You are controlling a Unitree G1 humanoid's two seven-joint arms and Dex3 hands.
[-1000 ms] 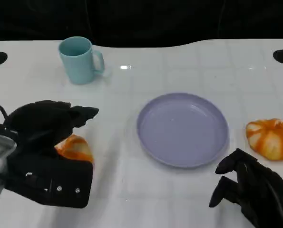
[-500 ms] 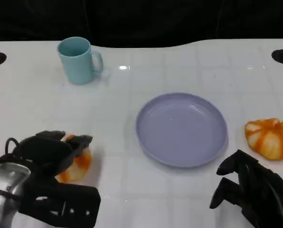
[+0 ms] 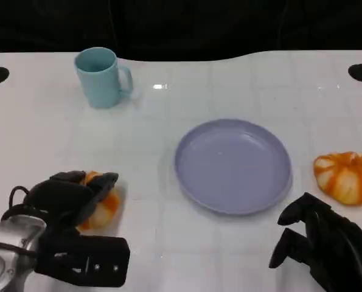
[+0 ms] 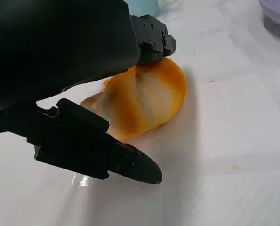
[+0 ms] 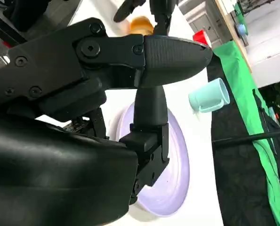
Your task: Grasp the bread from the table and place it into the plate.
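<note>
Left hand (image 3: 71,201) around golden-orange bread (image 3: 101,207)

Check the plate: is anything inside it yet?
Nothing lies in the purple plate; its whole inside shows bare. One bread sits on the table under the left hand, another bread right of the plate.

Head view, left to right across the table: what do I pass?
Left robot hand on a bread → mug → plate → right robot hand → second bread.
</note>
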